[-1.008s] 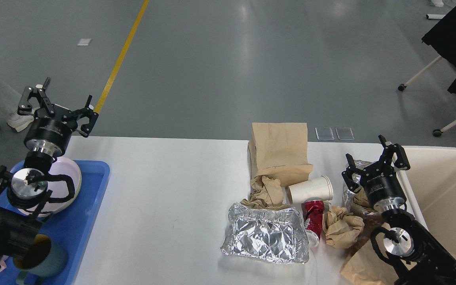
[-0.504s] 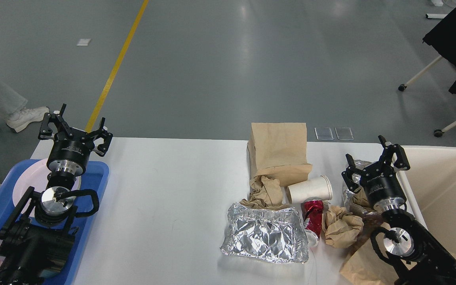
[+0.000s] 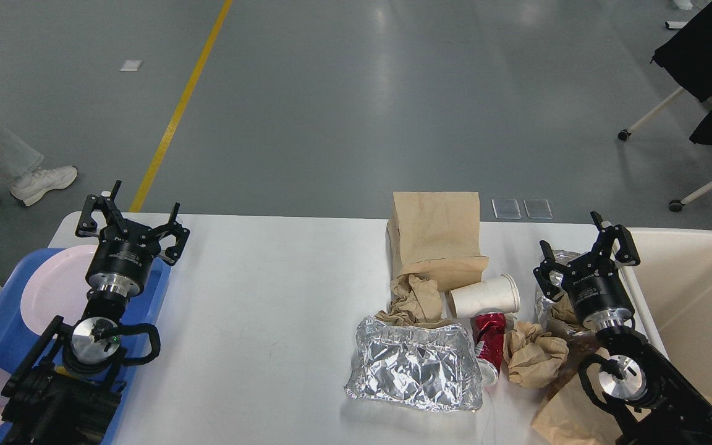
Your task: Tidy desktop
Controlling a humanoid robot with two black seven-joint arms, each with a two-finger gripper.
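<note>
Left claw (image 3: 132, 217) shifted right over desktop (image 3: 257, 296), claw-body label unreadable

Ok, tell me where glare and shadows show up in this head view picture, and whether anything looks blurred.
Head view: overhead lights leave pale streaks on the glossy grey floor; the crumpled silver foil sheet glints brightly; the large white rectangular tabletop is lit evenly, with only soft shadows beside the trash; both the open left pincer and the open right pincer look sharp, without motion blur.
</note>
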